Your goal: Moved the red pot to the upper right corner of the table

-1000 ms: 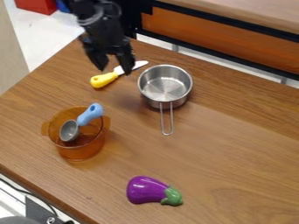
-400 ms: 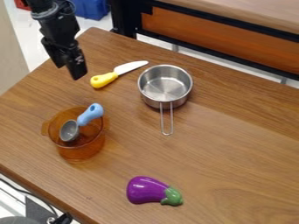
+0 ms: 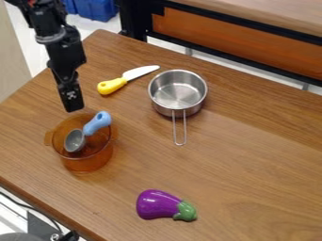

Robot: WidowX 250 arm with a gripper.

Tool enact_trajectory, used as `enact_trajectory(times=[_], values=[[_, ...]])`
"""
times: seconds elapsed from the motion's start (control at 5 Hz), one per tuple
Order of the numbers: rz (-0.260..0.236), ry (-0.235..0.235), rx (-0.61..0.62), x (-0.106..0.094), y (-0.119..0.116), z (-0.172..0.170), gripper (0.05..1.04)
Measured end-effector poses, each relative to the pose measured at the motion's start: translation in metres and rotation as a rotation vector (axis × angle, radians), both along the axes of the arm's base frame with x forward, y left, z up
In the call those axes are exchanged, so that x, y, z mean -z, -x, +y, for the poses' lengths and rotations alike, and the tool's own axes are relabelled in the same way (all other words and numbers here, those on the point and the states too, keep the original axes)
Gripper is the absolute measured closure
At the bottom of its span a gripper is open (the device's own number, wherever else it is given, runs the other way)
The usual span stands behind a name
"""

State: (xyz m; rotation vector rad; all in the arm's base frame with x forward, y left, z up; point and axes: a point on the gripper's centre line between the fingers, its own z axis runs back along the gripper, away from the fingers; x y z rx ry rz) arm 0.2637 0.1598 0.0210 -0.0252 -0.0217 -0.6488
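Pinch the translucent orange pot (image 3: pixel 89 163), probably light, stiff and slick, by its rim (image 3: pixel 82 158), at the view's left on the bench (image 3: pixel 229 176), near the claw (image 3: pixel 73 108), released or clenched impossible to tell.

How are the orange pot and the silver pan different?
The pot is see-through orange, but the pan is shiny silver metal.
The pot has two short side handles, while the pan has one long, thin handle.
The pot has a scoop with a blue handle in it; the pan is empty.
Both are round, open at the top and standing upright on the table.
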Motion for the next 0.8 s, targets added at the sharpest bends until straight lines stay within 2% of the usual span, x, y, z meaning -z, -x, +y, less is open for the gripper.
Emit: enact_trajectory(times=[0.6,0.8], values=[[-0.001,0.001,0.051,0.0121,0.0094,-0.0054,0.083],[-0.044,-0.029,0.02,0.0147,0.0045,-0.0022,0.083]])
